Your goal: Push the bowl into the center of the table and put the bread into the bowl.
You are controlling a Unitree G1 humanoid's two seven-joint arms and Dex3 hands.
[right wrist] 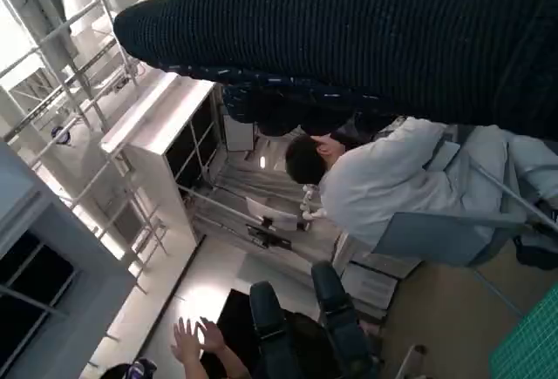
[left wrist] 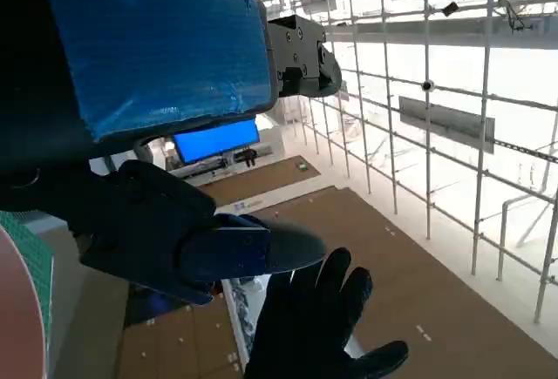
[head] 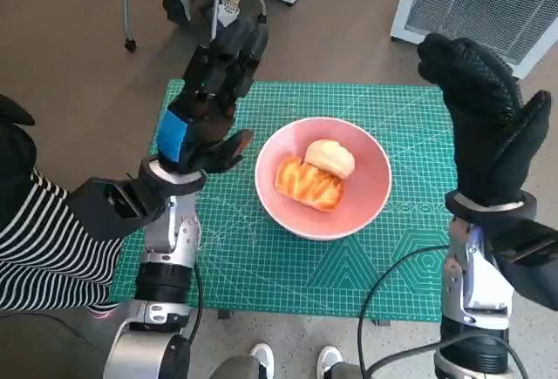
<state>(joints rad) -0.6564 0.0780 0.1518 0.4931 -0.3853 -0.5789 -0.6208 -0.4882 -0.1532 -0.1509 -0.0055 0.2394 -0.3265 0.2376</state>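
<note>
- Person in a black-and-white striped top at the 8 o'clock edge of the head view, seated just beside the left arm.
- Left hand, black with blue tape on its back, raised above the mat at about 10 o'clock from the bowl; fingers extended and apart, holding nothing.
- Green gridded cutting mat covers the small table.
- Round pink bowl sits near the mat's middle, between the two hands and touched by neither.
- Bread lies inside the bowl: a glazed golden-brown bun with a paler roll touching it at 1 o'clock. Both task steps look done.
- Handling judgement: bread is light, soft and easily crushed; take it gently across the sides. The bowl looks stiff and smooth, likely to slide on the mat; push low on its wall.
- Right hand, in a black knitted glove, upright at 3 o'clock from the bowl; fingers straight and close together, empty.
- White ventilated appliance on the floor at 1 o'clock.
</note>
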